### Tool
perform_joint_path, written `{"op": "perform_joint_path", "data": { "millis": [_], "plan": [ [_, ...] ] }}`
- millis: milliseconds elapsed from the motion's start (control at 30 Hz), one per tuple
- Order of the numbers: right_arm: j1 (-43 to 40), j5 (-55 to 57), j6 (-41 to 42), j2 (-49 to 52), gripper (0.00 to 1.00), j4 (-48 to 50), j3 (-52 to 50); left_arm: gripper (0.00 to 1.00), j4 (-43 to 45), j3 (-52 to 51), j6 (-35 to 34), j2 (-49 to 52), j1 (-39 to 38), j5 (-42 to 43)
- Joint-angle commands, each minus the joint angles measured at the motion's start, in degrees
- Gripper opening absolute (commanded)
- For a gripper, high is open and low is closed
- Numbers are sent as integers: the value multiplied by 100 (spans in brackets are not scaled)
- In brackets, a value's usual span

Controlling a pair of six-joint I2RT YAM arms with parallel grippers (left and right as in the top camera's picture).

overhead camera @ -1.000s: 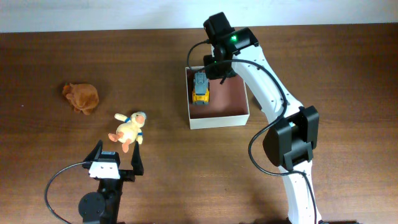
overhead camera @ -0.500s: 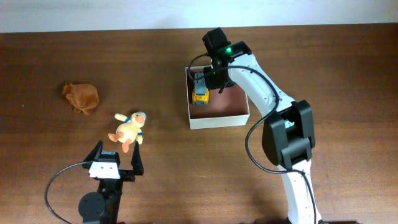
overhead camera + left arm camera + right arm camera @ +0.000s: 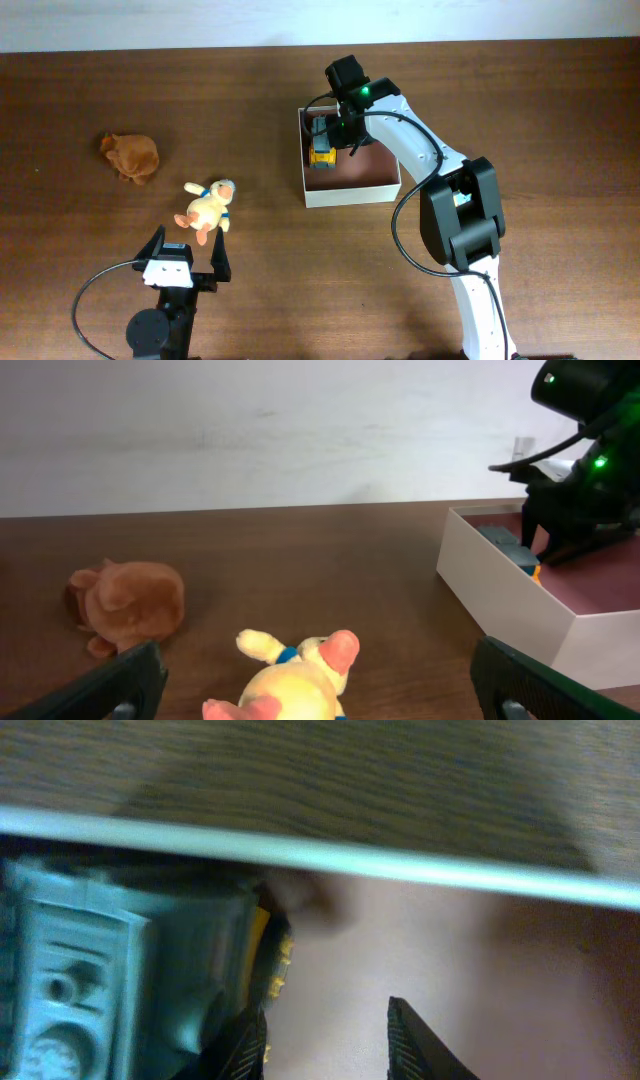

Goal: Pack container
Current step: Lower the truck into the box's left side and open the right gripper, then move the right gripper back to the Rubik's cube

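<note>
The container (image 3: 352, 193), a shallow off-white box with a reddish-brown floor, sits right of centre. A grey and yellow toy truck (image 3: 322, 142) lies in its back left corner. My right gripper (image 3: 345, 130) reaches down inside the box just right of the truck. In the right wrist view its jaws (image 3: 325, 1020) are open over bare floor, and the truck (image 3: 100, 960) touches the outside of the left finger. My left gripper (image 3: 186, 257) rests wide open near the front edge. A yellow duck plush (image 3: 206, 210) lies just ahead of it, also seen between the fingers (image 3: 300, 680).
A brown plush (image 3: 130, 156) lies at the far left, seen in the left wrist view (image 3: 125, 600) beyond the duck. The container's white wall (image 3: 500, 595) stands to the right of the left gripper. The right arm arches over the table's right half.
The right gripper has come forward from the box's back edge and down into the box beside the truck. The left arm and both plush toys have not moved.
</note>
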Motion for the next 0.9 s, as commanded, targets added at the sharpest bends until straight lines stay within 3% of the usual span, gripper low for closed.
{"op": "perform_joint_path", "data": {
  "millis": [0, 400, 867],
  "plan": [
    [31, -498, -254, 76, 34, 168, -24, 99, -26, -17, 87, -28, -24, -22],
    [11, -472, -474, 76, 35, 199, -24, 99, -26, -17, 87, -28, -24, -22],
    [-223, 304, 455, 76, 36, -323, -24, 99, -26, -17, 87, -28, -24, -22]
  ]
}}
